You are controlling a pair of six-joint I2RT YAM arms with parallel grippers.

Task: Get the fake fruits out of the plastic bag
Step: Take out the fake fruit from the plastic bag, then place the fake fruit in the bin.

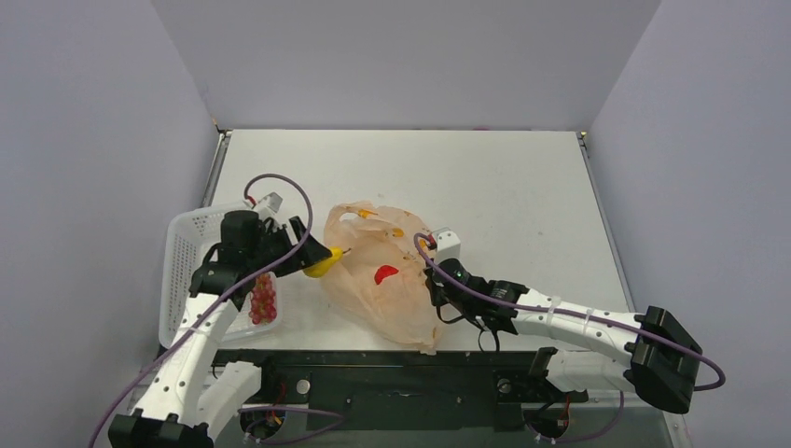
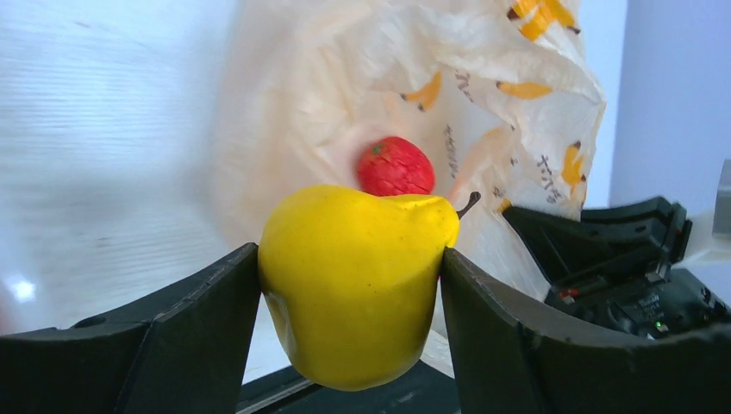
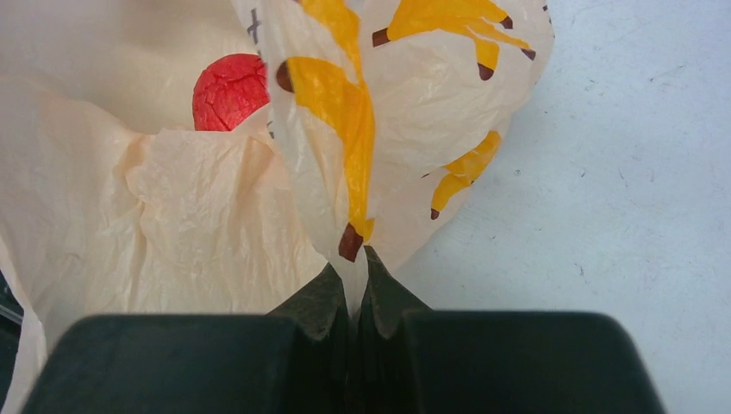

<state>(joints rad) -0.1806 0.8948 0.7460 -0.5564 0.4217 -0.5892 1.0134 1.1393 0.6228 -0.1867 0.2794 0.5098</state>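
The left claw (image 2: 349, 263) is gripping a pear (image 2: 353, 293), right claw (image 3: 352, 289) is pinching the bag (image 3: 172, 198); red fruit (image 3: 228, 90) is sitting inside, berries (image 1: 263, 301) lying in the basket (image 1: 182, 271).

White arms (image 1: 201, 331), black pincers (image 1: 322, 262) (image 1: 429, 256), purple cables (image 1: 297, 191).

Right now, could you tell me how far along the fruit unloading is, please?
Done: the red berries lie in the white basket. In hand: the left claw grips a yellow pear outside the bag, while the right claw pinches the bag. Left: a red fruit visible inside.
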